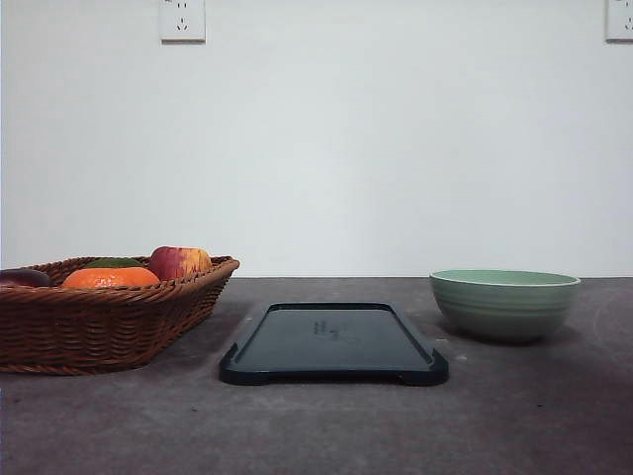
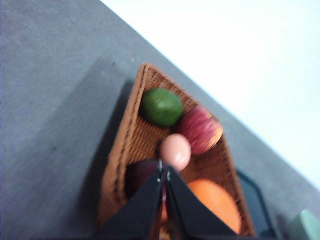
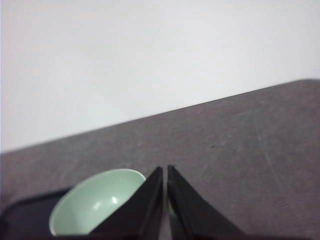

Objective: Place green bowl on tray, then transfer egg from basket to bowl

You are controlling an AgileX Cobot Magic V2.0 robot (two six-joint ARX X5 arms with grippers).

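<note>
Step one is not yet done: your green bowl [image 1: 504,303] sits on the tabletop's right side, beside the empty tray [image 1: 333,342] at centre. Both the left gripper [image 2: 164,172] and right gripper [image 3: 165,170] have jaws closed, holding nothing. Open the right jaws first to take the bowl's rim. The egg [image 2: 175,151] waits in the basket [image 1: 99,322] at left.

**Both grippers closed, tips together**

Left gripper [image 2: 165,172]: two black tapered fingers [image 2: 142,205] pressed almost tip to tip, a hairline gap between them, nothing pinched. Seen from the left wrist camera, poised above, tips free in the air.

Right gripper [image 3: 165,169]: same black wedge-shaped fingers [image 3: 187,210], drawn together to a narrow slit, nothing between the jaws. Seen from the right wrist camera, held off the surface, pointed forward and slightly downward.

Arms and wrists themselves out of frame behind each camera; joint pose not readable.
</note>
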